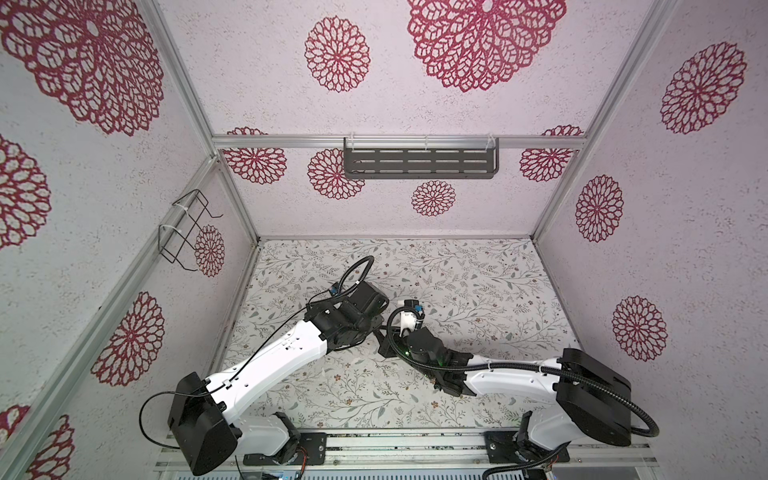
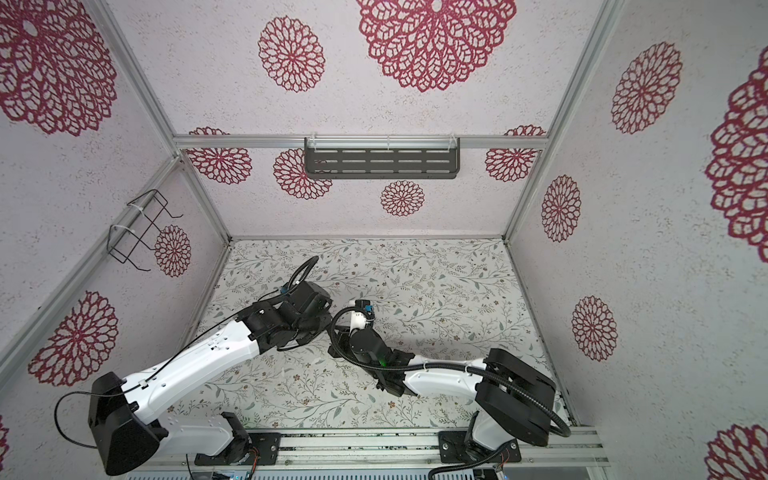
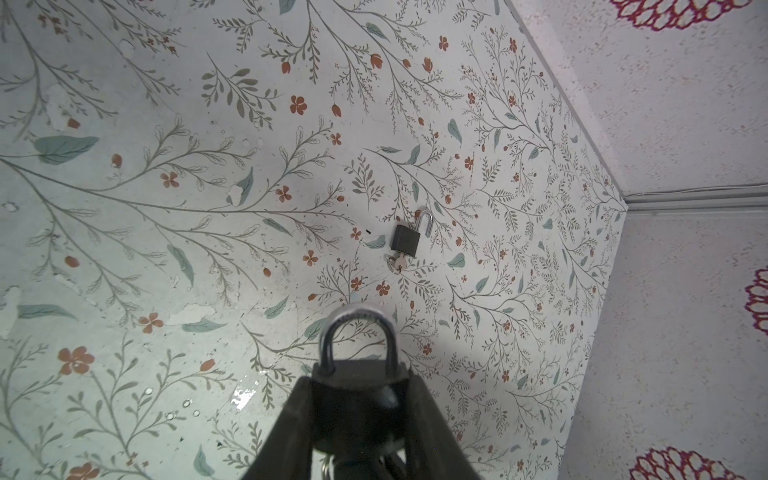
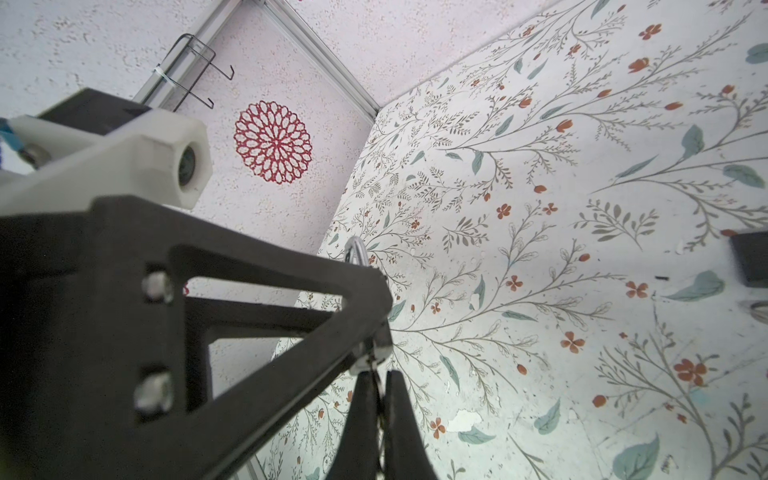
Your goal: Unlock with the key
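A black, boxy padlock (image 3: 353,395) with a rounded steel shackle, both legs seated in the body, sits clamped by its sides between the flat matte fingers of the left gripper (image 3: 358,376). It is held above the table (image 1: 478,291) near the middle, a little left of centre. The table is covered in a worn print of leafy sprigs and rust-coloured flowers, chipped in patches.

The right gripper (image 4: 377,376) is pinched together on a small silvery key (image 4: 371,356) just at the padlock's underside; whether the blade is in the keyhole cannot be told.

The left arm (image 1: 282,357), white-shelled with black joints, reaches from the near left towards the centre. The right arm (image 1: 511,376) comes from the near right with its forearm stretched low to the left, and the two wrists meet.

Farther off lies a second small padlock (image 3: 405,240), shackle swung open.
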`<state>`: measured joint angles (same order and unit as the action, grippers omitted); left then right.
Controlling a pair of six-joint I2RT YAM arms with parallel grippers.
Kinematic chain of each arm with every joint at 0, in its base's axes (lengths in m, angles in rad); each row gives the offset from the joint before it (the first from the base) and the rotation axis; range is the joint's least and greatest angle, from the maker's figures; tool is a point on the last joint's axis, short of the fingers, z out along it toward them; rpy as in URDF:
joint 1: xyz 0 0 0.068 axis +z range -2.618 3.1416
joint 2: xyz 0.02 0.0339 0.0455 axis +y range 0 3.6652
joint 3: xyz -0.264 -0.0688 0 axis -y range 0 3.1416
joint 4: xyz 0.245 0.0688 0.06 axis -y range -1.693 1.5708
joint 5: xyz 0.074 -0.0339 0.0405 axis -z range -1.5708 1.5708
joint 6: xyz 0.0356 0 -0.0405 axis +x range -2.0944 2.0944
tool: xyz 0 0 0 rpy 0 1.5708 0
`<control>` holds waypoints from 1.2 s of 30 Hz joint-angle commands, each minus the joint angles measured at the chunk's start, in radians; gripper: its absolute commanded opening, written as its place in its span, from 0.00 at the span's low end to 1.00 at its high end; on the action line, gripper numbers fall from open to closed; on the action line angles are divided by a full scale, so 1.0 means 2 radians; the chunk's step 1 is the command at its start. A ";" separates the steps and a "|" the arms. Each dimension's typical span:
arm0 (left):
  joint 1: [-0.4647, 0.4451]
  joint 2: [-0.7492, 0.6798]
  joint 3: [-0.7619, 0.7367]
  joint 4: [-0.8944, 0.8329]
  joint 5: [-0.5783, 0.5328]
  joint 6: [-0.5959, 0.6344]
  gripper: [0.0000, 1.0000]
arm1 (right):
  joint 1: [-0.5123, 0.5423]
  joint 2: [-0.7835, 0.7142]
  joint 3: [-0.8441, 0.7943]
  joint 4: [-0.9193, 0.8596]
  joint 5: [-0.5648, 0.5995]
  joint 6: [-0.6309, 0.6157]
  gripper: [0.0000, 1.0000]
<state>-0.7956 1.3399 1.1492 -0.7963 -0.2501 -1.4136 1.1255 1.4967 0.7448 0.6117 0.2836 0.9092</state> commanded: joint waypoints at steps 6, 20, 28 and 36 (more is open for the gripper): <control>0.006 -0.019 0.013 -0.029 0.023 0.028 0.00 | -0.015 -0.015 0.001 0.083 0.040 0.014 0.20; 0.034 -0.040 0.011 0.002 0.000 0.035 0.00 | -0.010 -0.004 -0.016 0.094 0.013 0.040 0.16; 0.045 -0.042 0.005 0.007 0.001 0.037 0.00 | -0.002 0.001 -0.018 0.100 0.001 0.050 0.17; 0.047 -0.042 0.003 0.020 0.015 0.037 0.00 | 0.000 0.015 -0.003 0.104 -0.010 0.043 0.16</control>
<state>-0.7063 1.2762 1.1522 -0.7982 -0.2306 -1.3457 1.1194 1.5177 0.7101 0.7879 0.2817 0.9958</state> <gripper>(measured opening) 0.334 0.168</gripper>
